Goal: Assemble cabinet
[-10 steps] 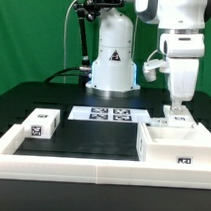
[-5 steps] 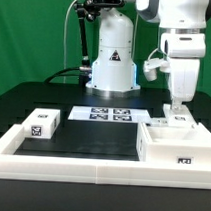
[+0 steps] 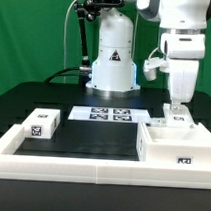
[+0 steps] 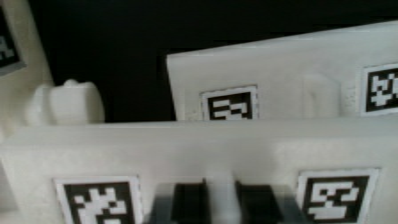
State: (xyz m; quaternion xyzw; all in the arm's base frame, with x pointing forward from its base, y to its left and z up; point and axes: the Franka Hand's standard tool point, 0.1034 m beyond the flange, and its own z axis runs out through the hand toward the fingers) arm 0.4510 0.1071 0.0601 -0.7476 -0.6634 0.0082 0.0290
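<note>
Exterior view held up against the shots from a second back: can anything be seen to have shifted? (posted by kip)

Nope, nothing that can be made out. The gripper is found at the same spot, lowered onto a small block at the back edge of the box body, on the exterior view's right. The other block is left lying on the table at the exterior view's left, well apart from the box body and just beside the border frame. The marker board is seen flat between them, further back. (posted by bolt_fan)

And the fingers, is something clamped? (kip)

Looks like it, tbh. In the wrist view two dark fingers are seen straddling a white edge, with a tag printed on the white face to either side of them. That edge is pinched, not only bracketed. Behind it a tagged piece is seen lying flat, white and pretty blurry. (bolt_fan)
</note>
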